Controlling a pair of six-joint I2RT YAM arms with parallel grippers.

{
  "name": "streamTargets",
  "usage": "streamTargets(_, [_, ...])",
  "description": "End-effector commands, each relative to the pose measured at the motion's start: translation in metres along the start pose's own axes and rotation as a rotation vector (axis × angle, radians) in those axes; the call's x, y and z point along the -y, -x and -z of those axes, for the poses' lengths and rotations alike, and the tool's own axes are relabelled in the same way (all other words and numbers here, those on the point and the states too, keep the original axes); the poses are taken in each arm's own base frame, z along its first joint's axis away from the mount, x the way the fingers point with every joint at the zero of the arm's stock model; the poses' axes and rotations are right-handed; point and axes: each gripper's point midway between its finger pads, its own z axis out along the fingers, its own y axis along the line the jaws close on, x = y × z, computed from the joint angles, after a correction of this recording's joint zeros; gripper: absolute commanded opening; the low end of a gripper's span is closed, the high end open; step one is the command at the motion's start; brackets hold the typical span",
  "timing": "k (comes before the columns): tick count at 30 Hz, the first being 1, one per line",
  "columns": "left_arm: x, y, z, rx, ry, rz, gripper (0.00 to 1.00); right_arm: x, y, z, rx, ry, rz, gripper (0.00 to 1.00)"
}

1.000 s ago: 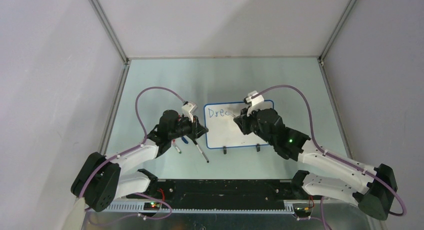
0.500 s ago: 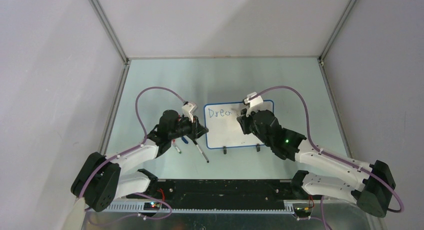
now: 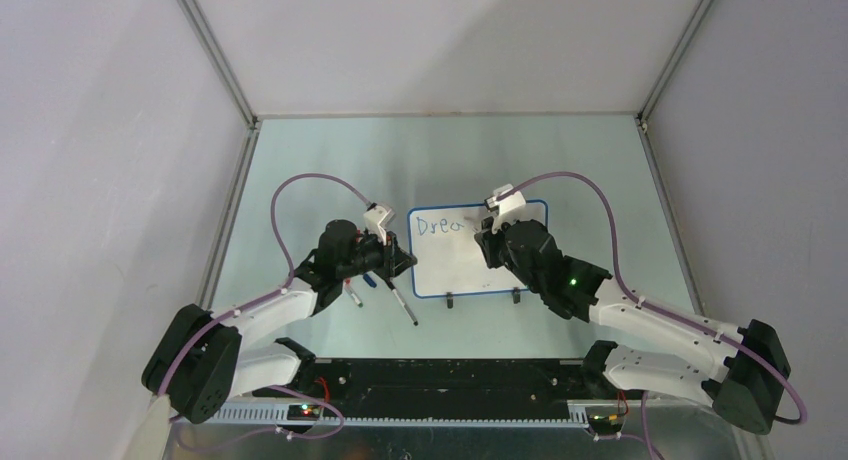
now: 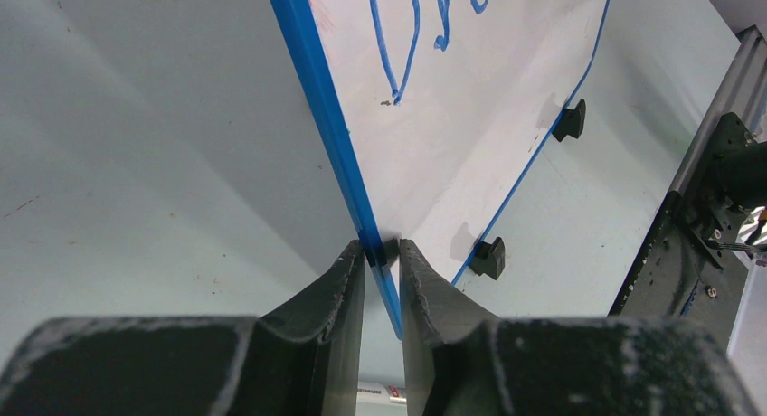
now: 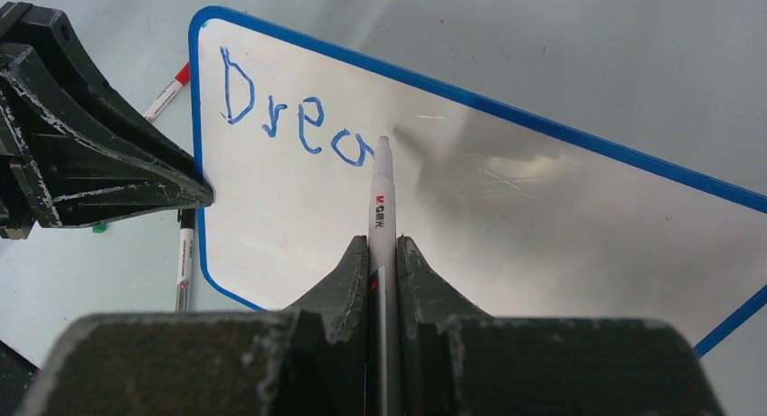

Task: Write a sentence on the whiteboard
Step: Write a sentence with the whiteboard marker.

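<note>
Right gripper (image 5: 383,246) is closed on a white marker (image 5: 383,199), which runs out between the fingers with its tip on the whiteboard (image 5: 506,217), just past the last blue letter. Left gripper (image 4: 381,253) is clamped on the board's blue rim along its left edge, one finger on each side of the rim. Two black clip feet (image 4: 489,258) sit on the board's near long edge. The board lies in the middle of the table (image 3: 320,170), between the two arms. The sentence (image 5: 289,118) so far reads "Drea", in thin blue strokes along the far left of the board. Several spare pens (image 3: 403,305) lie on the table near the left gripper, just off the board's near left corner.
</note>
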Motion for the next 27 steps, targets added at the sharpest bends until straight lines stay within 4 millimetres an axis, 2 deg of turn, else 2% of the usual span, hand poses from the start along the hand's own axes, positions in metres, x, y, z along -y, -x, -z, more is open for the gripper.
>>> streamTargets(1, [0.011,0.013,0.0,0.046,-0.046,-0.058,0.25,-0.001,0.007,-0.003,0.026,-0.004,0.003,0.0])
streamTargets(27, [0.011,0.013,0.0,0.043,-0.047,-0.061,0.25,0.009,0.001,-0.009,-0.016,-0.046,-0.009,0.0])
